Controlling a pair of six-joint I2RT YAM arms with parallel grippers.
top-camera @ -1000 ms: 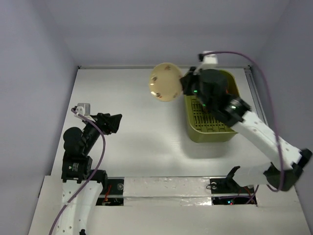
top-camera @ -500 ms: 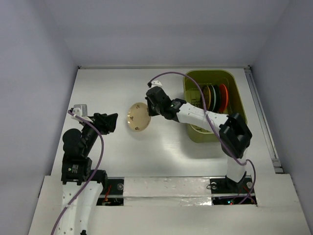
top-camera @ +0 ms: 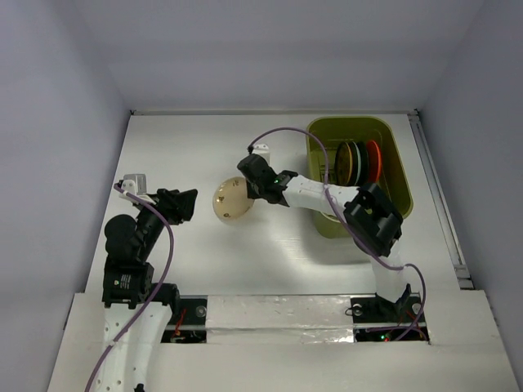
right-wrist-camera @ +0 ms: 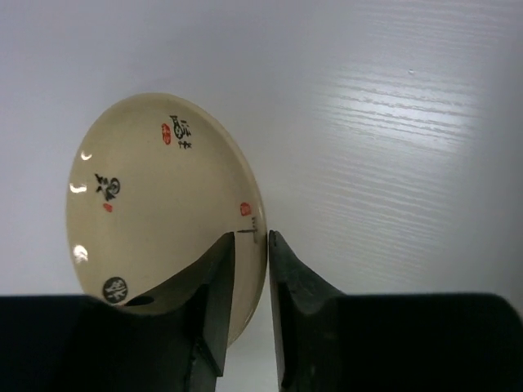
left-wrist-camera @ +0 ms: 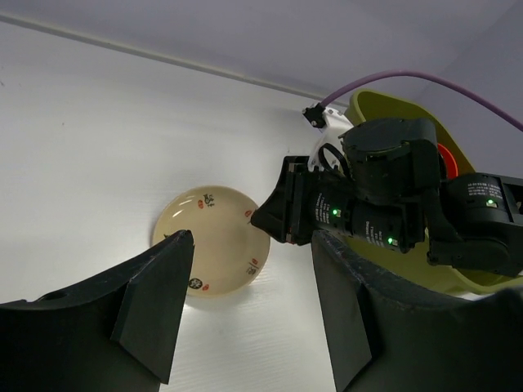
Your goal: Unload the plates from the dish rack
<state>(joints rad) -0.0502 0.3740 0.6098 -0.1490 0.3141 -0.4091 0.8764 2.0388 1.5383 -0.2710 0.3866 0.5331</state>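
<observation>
My right gripper (top-camera: 248,192) is shut on the rim of a cream plate (top-camera: 230,200) with small red and black marks, holding it tilted low over the table left of the olive-green dish rack (top-camera: 400,175). In the right wrist view the plate's face shows at a slant, its rim between the fingers (right-wrist-camera: 214,278). In the left wrist view the plate (left-wrist-camera: 211,249) lies ahead between my open left fingers (left-wrist-camera: 155,298). The left gripper (top-camera: 186,204) is open and empty, left of the plate. A dark, a teal and an orange-red plate (top-camera: 359,162) stand upright in the rack.
The rack stands at the back right of the white table (top-camera: 204,147), near the right wall. A purple cable (top-camera: 286,131) loops above the right arm. The rack also shows in the left wrist view (left-wrist-camera: 392,106) behind the right arm.
The right arm has carried the cream plate from up beside the rack down and left to just above the table. The left arm has stayed still.
</observation>
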